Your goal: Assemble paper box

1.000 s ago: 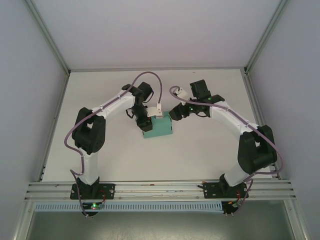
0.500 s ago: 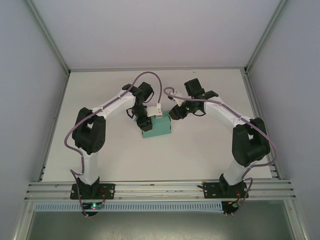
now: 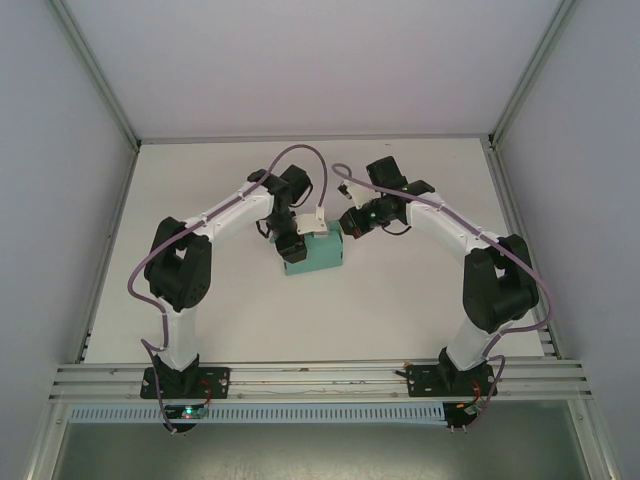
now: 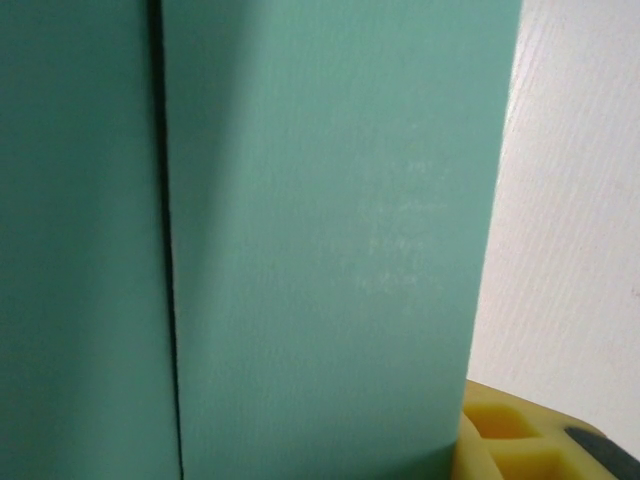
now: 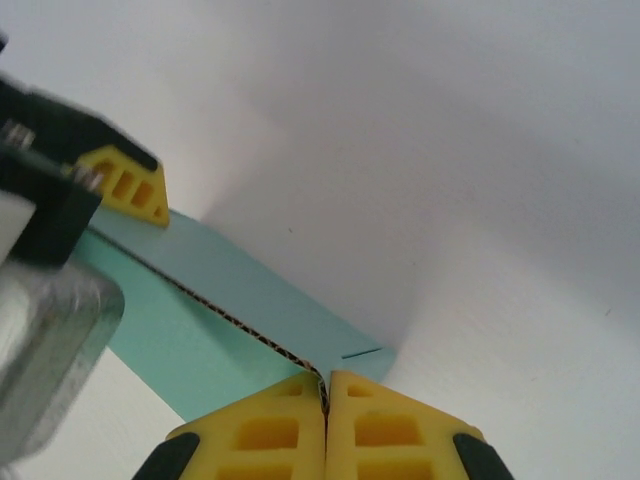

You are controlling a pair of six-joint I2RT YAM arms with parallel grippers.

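Paper box (image 3: 320,256): light, flimsy card, creases easily. My right gripper (image 5: 325,388) is pinched on its edge; left gripper (image 3: 289,245) jaws, can't tell.

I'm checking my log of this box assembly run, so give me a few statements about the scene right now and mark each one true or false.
1. The paper box is teal-green. True.
2. The right gripper is wide open. False: its yellow fingers are pressed together, with the card's edge running in between the tips.
3. The box rests on the white table. True.
4. The box lies at the table's near edge. False: it sits mid-table.
5. In the left wrist view, a dark seam runs down the card. True.
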